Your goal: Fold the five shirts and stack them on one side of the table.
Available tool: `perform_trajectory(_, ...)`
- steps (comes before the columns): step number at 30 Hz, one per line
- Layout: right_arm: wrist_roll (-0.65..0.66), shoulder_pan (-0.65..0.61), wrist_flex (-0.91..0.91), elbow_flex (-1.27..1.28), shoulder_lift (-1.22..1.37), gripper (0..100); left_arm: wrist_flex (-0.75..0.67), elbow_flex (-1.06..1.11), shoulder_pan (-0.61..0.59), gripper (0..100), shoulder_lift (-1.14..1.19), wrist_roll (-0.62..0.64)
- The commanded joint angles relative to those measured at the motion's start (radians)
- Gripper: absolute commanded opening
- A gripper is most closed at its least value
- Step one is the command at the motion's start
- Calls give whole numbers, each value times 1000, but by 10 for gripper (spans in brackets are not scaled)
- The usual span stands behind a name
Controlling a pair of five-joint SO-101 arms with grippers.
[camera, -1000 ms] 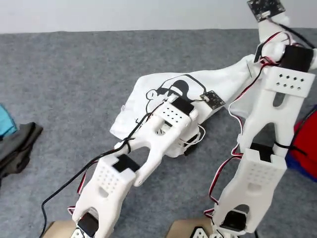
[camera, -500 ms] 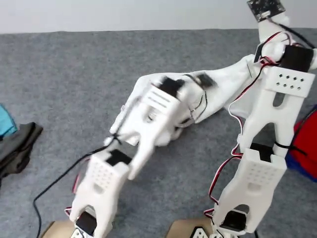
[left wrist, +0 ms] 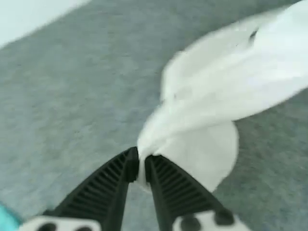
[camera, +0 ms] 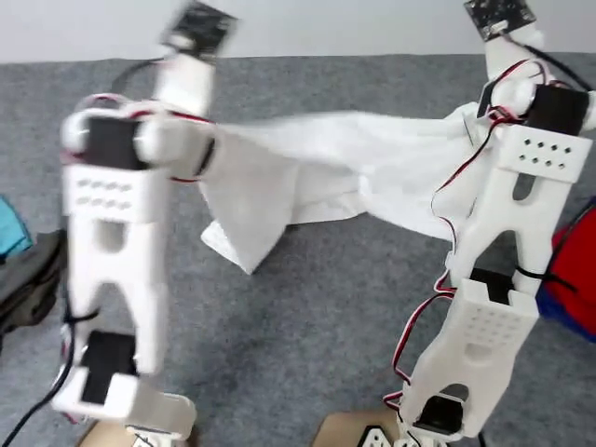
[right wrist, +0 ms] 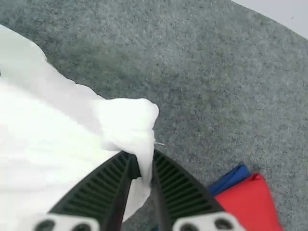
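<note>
A white shirt (camera: pixel 317 168) hangs stretched between my two arms above the grey table (camera: pixel 307 326). My left gripper (left wrist: pixel 141 166) is shut on one end of the white shirt (left wrist: pixel 226 91), lifted at the left of the high view. My right gripper (right wrist: pixel 141 168) is shut on the other end of the white shirt (right wrist: pixel 57 139), at the far right. A lower flap of the shirt droops onto the table in the middle.
A red and blue pile of cloth (camera: pixel 573 284) lies at the table's right edge, also seen as red cloth (right wrist: pixel 245 204) near my right gripper. Dark and teal cloth (camera: pixel 23 265) lies at the left edge.
My left arm has swung from the middle of the shirt up and to the left, pulling the shirt's end with it and stretching the cloth out. The right arm has kept still.
</note>
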Motion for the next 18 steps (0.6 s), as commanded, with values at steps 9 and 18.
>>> perform_trajectory(9,8,-223,30,192,-7,9,20,113,-267,7,-3,-60)
perform_trajectory(18,6,-260,18,319,36,9,20,248,-275,8,199,-133)
